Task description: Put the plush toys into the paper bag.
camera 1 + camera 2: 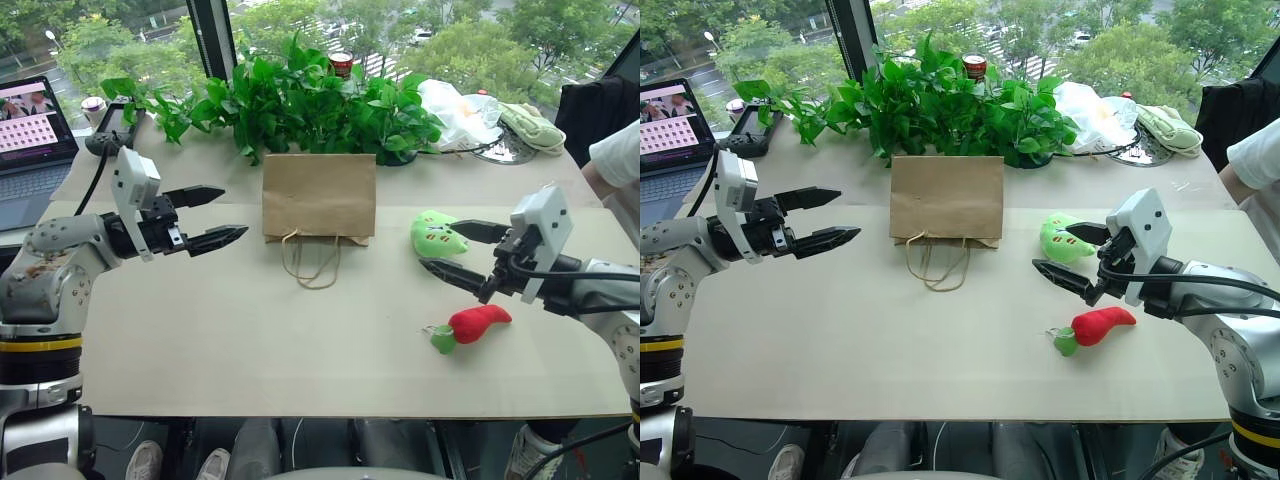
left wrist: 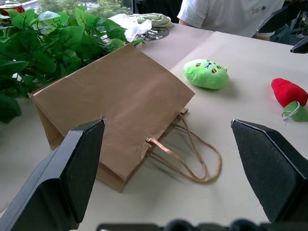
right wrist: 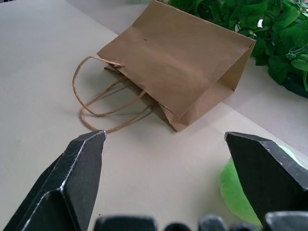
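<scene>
While both arms hang above the pale beige worktop, nothing is gripped.

Paper bag: the plain brown kraft paper bag lies flat on the worktop, middle back, just before the leafy green plants; its two thin tan cord loop handles trail out from its mouth toward the robot.

Green toy: the rounded lime-green plush toy with small dark marks lies on the worktop to the right of the bag, apart from it.

Chili toy: the red plush chili with a green stem lies nearer the robot than the green toy, stem end pointing left, a small ring at the stem.

Left claw: the left claw hovers left of the bag, its two black fingers spread wide, empty, pointing toward the bag; in the left wrist view the bag sits between its fingers.

Right claw: the right claw hovers above the worktop just beside the green toy and above the chili, fingers spread wide, empty, pointing left toward the bag; I cannot tell whether its upper finger brushes the green toy.

Back of worktop: a crumpled white plastic bag and a pale green folded cloth lie at the far right; an open laptop stands at the far left.

Person: a white sleeve shows at the right edge.
</scene>
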Robot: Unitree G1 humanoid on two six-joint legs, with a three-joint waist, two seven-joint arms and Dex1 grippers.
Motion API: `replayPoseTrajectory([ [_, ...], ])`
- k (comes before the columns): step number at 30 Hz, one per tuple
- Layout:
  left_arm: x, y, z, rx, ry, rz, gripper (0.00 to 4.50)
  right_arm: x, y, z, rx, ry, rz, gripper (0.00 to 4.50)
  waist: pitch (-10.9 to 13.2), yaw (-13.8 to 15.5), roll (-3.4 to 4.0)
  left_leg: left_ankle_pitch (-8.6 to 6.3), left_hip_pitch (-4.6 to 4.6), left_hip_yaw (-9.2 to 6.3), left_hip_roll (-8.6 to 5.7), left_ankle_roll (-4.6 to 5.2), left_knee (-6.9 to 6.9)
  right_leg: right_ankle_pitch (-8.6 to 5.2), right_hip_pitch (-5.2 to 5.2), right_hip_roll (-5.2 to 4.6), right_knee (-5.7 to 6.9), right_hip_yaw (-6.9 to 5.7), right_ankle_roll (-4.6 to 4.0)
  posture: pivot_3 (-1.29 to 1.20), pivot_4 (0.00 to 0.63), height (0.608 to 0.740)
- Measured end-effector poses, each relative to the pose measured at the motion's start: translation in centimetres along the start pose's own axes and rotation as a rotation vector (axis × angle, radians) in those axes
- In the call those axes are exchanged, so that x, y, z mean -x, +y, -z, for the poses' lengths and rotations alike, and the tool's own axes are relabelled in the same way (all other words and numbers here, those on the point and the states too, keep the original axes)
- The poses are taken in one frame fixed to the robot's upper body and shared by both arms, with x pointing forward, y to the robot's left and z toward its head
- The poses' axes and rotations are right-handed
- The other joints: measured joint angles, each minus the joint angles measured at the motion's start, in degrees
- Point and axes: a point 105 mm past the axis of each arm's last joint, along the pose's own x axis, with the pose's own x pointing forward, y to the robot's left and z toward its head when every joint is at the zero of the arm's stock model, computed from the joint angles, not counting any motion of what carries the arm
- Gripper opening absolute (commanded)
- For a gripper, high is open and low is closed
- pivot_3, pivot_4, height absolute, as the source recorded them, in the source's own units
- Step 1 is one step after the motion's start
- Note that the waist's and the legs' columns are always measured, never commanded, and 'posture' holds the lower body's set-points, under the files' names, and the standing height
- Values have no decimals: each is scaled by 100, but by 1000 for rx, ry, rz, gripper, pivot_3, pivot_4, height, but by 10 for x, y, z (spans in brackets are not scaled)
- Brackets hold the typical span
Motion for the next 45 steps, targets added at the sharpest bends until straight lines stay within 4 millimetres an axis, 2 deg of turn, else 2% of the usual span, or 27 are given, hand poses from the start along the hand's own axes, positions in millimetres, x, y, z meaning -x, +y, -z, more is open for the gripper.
replayPoseTrajectory([
  [5,-2,1,6,-27,21,39,4500,0,1,0,-2,-3,-10,4405,0,2,0,0,3,-1,-1,0,0,0,3,0,0,-1,0,0,150,713],
  [8,-6,6,23,-130,93,72,4500,0,3,-1,-5,-7,-19,4405,0,6,0,0,3,-1,-4,0,1,0,4,-1,-1,-2,0,0,150,713],
  [12,-13,14,52,-370,228,135,4500,1,4,-2,-2,-8,-24,4405,0,19,0,0,-5,-1,-4,0,1,0,1,-1,-6,-3,-1,0,150,713],
  [17,-48,9,53,-627,175,232,4500,1,8,-4,9,-10,-31,4405,0,110,0,-1,-20,-4,-10,2,8,5,0,-7,-12,-4,7,0,150,713],
  [19,-57,7,58,-688,167,251,4500,2,10,-5,6,-16,-39,4405,0,123,0,-2,-22,-5,-10,4,10,6,0,-8,-12,-4,9,0,150,713],
  [22,-85,-3,68,-831,126,268,4500,4,13,-3,-5,-8,-23,4405,-1,137,-1,-2,-30,-11,-14,5,12,8,-1,-9,-13,-3,12,0,150,713],
  [25,-100,-7,74,-885,107,263,4500,7,14,-5,4,-13,4,4405,-1,133,-1,-2,-38,-18,-17,5,15,10,-4,-10,-14,-4,17,0,150,713],
  [31,-115,-3,59,-920,36,214,4500,12,16,-6,-4,-16,33,4405,-1,117,-1,-1,-36,-22,-18,4,16,11,-2,-9,-11,-5,18,0,150,713],
  [32,-115,-3,59,-922,34,214,3986,12,16,-7,-2,-17,38,4500,-1,114,-1,-1,-36,-22,-18,4,15,11,-2,-10,-10,-5,18,0,150,713],
  [34,-113,-3,62,-911,46,222,3432,13,16,-6,-4,-15,48,4500,-1,111,-1,-1,-36,-22,-18,4,15,11,-2,-9,-10,-5,18,0,150,713],
  [38,-111,-3,69,-888,70,241,1838,13,18,-5,-15,-19,48,4500,-1,121,-1,-1,-37,-23,-18,4,16,11,-2,-10,-10,-7,18,0,150,713],
  [43,-111,-3,70,-884,74,246,87,13,17,-6,-20,-22,58,4500,-1,122,-1,-1,-37,-25,-18,5,17,11,0,-10,-10,-8,18,0,150,713],
  [45,-111,-4,70,-884,72,246,87,13,17,-6,-21,-22,60,4500,-1,121,-1,-1,-37,-25,-18,4,17,11,-1,-10,-10,-9,18,0,150,713],
])
